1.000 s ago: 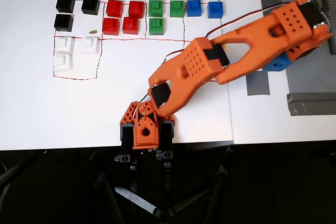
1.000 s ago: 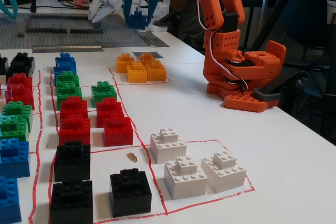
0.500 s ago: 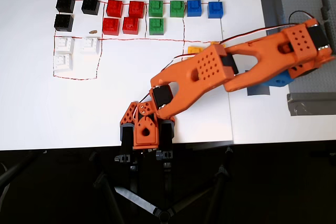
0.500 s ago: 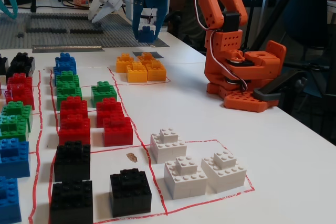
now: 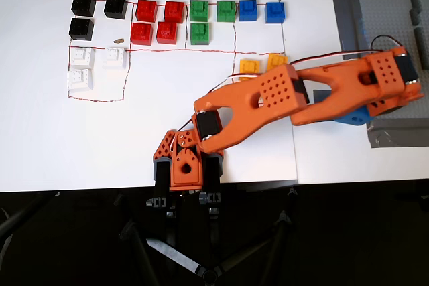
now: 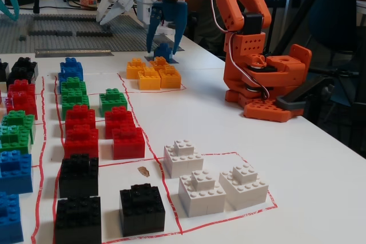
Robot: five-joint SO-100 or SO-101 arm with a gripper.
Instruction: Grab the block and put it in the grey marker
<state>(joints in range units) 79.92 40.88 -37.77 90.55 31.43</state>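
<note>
One block [image 6: 163, 50] between end effector [image 6: 164, 41] fingers.

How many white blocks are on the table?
3 white blocks, inside the red-outlined area in the overhead view: upper left, upper right, lower left. None seems hidden.

Three white blocks [image 5: 80, 78], five green blocks [image 5: 199, 33], five blue blocks [image 5: 247, 9] in all, and one orange arm [image 5: 268, 95]

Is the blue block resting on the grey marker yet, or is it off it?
Cannot tell. In the fixed view the block sits low between the gripper fingers, right at the grey marker, but no gap or contact shows plainly. The arm hides it overhead.
</note>
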